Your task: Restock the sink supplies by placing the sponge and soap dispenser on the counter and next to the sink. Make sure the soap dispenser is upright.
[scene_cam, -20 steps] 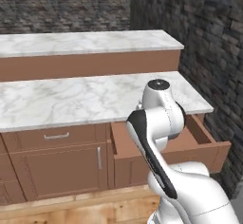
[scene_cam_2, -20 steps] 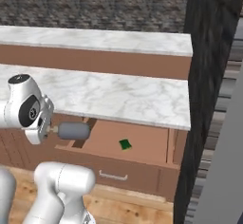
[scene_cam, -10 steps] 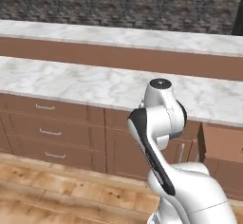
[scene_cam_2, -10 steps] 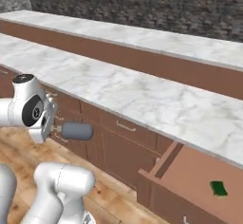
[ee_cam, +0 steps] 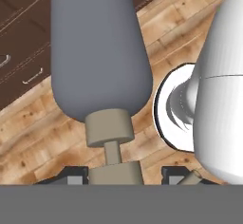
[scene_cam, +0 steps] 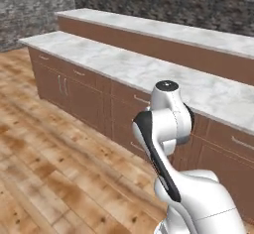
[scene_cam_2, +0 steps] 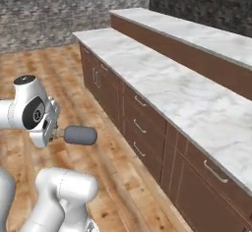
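The soap dispenser is off the ground in the claw, carried sideways beside the arm, above the wooden floor and well apart from the marble table. In the hand view the claw is closed around the tan pump top, with the dark fingertips flanking it low in the picture and the grey bottle body pointing away from the hand. In the right base view the bottle sticks out horizontally from the wrist.

It looks like a smooth, rigid, rounded bottle, probably light, with its weight out in the fat body. Held by the narrow pump, it could twist or slip, so slow wrist turns seem wise. A grip on the neck or the upper body would likely be steadier, and it must be turned upright before it goes down.

No sink or sponge can be made out here. The cabinet drawers along the table front appear shut, so their contents are hidden.
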### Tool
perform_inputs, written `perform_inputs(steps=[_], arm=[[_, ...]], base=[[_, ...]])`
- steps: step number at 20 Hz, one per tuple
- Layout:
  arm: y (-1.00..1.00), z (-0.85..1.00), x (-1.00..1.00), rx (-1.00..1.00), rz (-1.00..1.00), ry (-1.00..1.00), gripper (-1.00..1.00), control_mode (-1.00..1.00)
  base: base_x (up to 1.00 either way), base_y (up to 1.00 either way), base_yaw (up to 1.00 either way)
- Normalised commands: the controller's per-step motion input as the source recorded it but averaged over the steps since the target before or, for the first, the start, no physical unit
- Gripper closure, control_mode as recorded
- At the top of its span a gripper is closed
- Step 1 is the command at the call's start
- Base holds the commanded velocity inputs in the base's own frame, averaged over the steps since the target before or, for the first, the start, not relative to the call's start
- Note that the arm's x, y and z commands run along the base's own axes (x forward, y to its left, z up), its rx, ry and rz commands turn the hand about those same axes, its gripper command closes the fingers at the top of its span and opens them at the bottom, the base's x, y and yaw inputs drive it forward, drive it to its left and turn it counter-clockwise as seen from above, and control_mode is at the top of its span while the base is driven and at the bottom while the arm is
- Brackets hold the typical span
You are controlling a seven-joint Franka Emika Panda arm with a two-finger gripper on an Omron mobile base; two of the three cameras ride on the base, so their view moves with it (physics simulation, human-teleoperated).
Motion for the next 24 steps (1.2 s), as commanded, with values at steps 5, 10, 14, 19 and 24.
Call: perform_inputs(steps=[5, 10, 14, 19, 24], arm=[[0.00, 0.00, 0.00, 0.00, 0.00, 0.00, 1.00, 1.00], [0.00, 0.00, 0.00, 0.00, 0.00, 0.00, 1.00, 1.00], [0.00, 0.00, 0.00, 0.00, 0.00, 0.00, 1.00, 1.00], [0.00, 0.00, 0.00, 0.00, 0.00, 0.00, 1.00, 1.00], [0.00, 0.00, 0.00, 0.00, 0.00, 0.00, 1.00, 1.00]], base=[[0.17, 0.23, 0.83], [0.22, 0.12, 0.84], [0.42, 0.00, 0.82], [0.58, -0.02, 0.75], [0.68, -0.01, 0.66]])
